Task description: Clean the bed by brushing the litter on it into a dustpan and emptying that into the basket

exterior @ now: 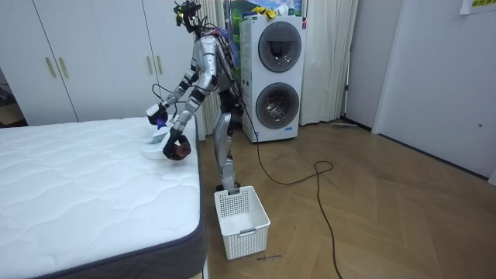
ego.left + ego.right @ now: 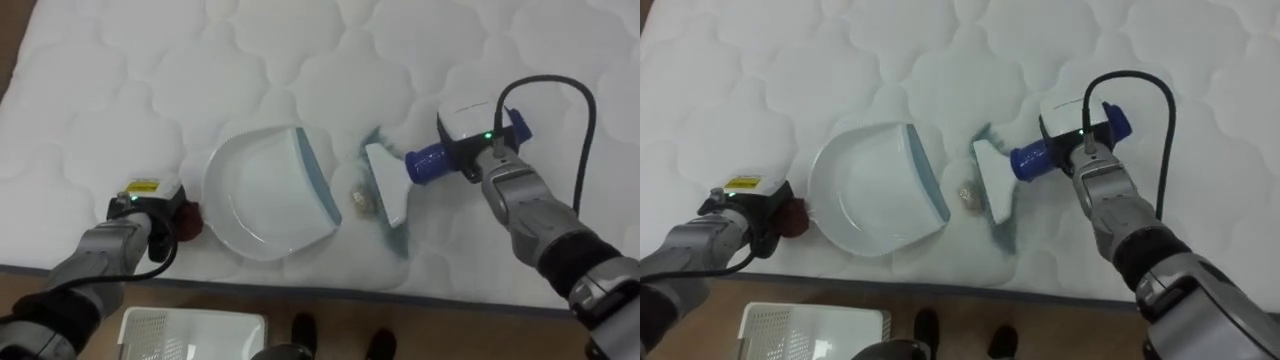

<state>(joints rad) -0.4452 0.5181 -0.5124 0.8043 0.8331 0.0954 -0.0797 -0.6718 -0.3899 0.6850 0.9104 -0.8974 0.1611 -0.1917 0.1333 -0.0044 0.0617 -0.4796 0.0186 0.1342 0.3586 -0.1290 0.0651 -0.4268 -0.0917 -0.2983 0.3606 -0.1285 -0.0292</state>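
The right hand (image 2: pixel 482 150), right of centre, is closed round the blue handle of a brush (image 2: pixel 390 185), whose white head rests on the bed (image 2: pixel 150 80). Just left of the head lies a small crumpled scrap (image 2: pixel 357 198), by the lip of the dustpan (image 2: pixel 265 190). The left hand (image 2: pixel 148 212), lower left, grips the pan's dark handle. The scrap looks light and loose, so it probably needs gentle sweeping. The pan seems stiff and is best held by its handle.
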